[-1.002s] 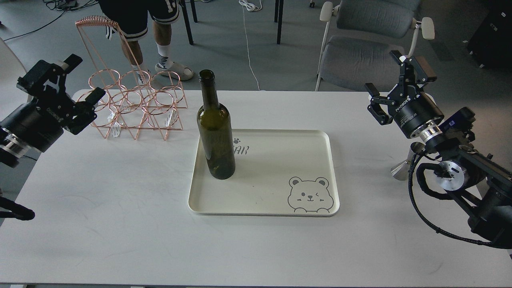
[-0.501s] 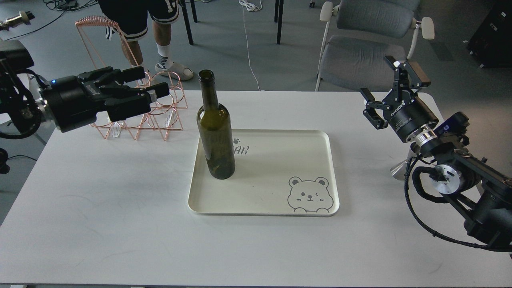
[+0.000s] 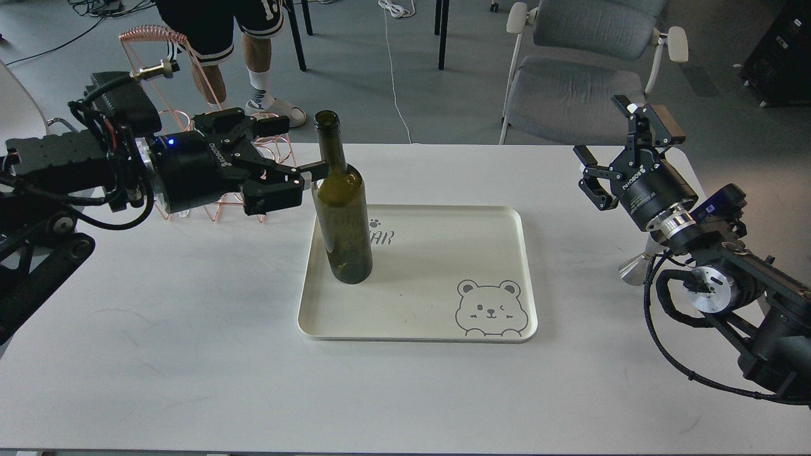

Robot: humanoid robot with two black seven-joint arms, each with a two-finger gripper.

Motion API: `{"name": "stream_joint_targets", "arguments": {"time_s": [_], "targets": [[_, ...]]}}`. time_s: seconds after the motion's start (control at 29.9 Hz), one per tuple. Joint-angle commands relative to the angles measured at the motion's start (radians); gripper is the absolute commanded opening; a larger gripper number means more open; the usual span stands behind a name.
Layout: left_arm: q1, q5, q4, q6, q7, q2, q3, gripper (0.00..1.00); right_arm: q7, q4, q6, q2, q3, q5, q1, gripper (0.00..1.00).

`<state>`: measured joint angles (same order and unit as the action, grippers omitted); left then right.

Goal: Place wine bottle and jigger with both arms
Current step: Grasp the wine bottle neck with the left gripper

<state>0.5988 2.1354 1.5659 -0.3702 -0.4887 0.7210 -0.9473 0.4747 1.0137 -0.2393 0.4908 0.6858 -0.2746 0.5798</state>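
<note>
While the wine bottle [image 3: 341, 202] stands upright at the left end of the cream tray [image 3: 516, 272], the left gripper [image 3: 298, 152] reaches in from the left at shoulder height, fingers spread wide, one fingertip at the base of the neck and the other behind it, nothing clamped yet. That sideways approach looks chosen to take the glass low on the neck. Over on the right, the right gripper [image 3: 618, 149] hangs above the table's far right corner, fingers parted and empty. The jigger [image 3: 633, 267] sits on the table right of the tray, mostly hidden behind that arm, so it looks like the right arm's job. Count it up: one bottle, one jigger, one tray, one copper wire rack [image 3: 190, 120] behind the left arm, two arms.
</note>
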Motion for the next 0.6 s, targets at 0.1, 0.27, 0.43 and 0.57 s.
{"name": "stream_joint_targets", "arguments": {"time_s": [0.1, 0.27, 0.43, 0.57], "targets": [[0.045, 0.004, -0.04, -0.004, 0.0, -0.049, 0.044, 1.0, 0.001, 0.002, 0.0, 0.003, 0.0, 0.0, -0.002, 0.98], [0.056, 0.006, -0.052, -0.006, 0.0, -0.067, 0.05, 1.0, 0.001, 0.0, 0.0, 0.003, 0.0, 0.0, 0.0, 0.98], [0.098, 0.009, -0.11, -0.004, 0.0, -0.11, 0.087, 0.99, 0.001, 0.002, 0.0, 0.003, 0.0, 0.0, 0.0, 0.98], [0.108, 0.009, -0.115, -0.004, 0.0, -0.118, 0.096, 0.94, 0.001, 0.002, 0.0, 0.003, 0.0, 0.0, 0.0, 0.98]]}}
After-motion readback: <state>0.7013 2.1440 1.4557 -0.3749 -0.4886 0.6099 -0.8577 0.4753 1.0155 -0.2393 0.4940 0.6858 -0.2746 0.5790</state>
